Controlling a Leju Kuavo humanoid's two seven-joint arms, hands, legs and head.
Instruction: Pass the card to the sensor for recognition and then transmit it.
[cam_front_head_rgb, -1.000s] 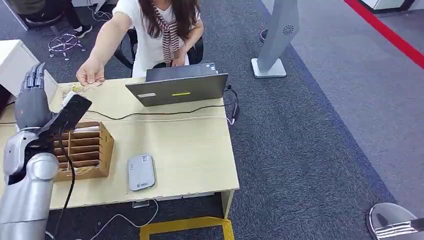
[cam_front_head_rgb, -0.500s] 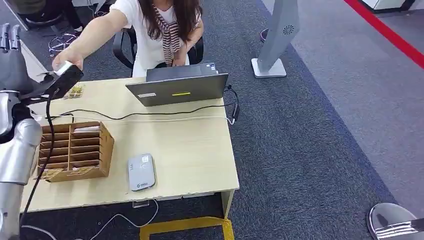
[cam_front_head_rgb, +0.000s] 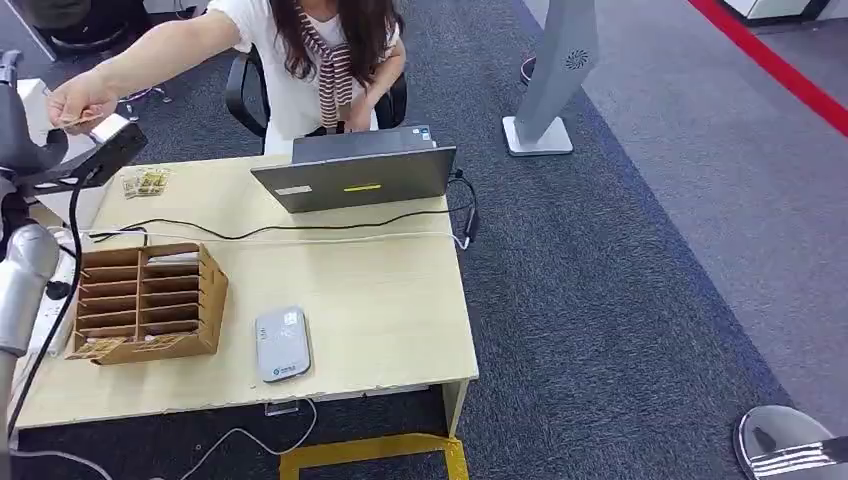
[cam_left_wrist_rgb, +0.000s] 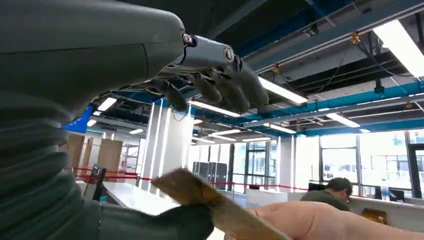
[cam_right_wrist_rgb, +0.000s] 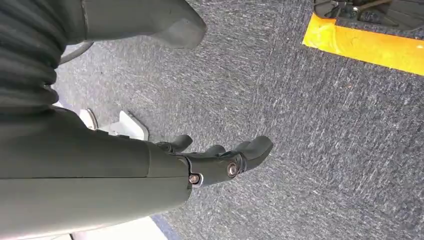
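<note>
My left hand (cam_front_head_rgb: 20, 125) is raised at the far left, beyond the desk's back corner. In the left wrist view a tan card (cam_left_wrist_rgb: 210, 202) lies against its thumb (cam_left_wrist_rgb: 165, 222), while the fingers (cam_left_wrist_rgb: 220, 80) stand well apart above it. A person's hand (cam_front_head_rgb: 75, 100) reaches across and pinches the card's other end (cam_left_wrist_rgb: 320, 220). The grey card sensor (cam_front_head_rgb: 282, 343) lies flat near the desk's front edge. My right hand (cam_right_wrist_rgb: 225, 160) hangs over the carpet, fingers loosely bent, holding nothing.
A wooden card rack (cam_front_head_rgb: 150, 300) stands on the desk's left half, with loose cards (cam_front_head_rgb: 145, 182) behind it. A grey laptop (cam_front_head_rgb: 360, 175) and a black cable (cam_front_head_rgb: 330, 227) sit at the back. The person sits behind the desk (cam_front_head_rgb: 390, 300). A grey stand (cam_front_head_rgb: 545, 95) rises at right.
My left arm has lifted and swung out to the left. The person's hand followed it from the desk's back edge and now pinches the card at my hand.
</note>
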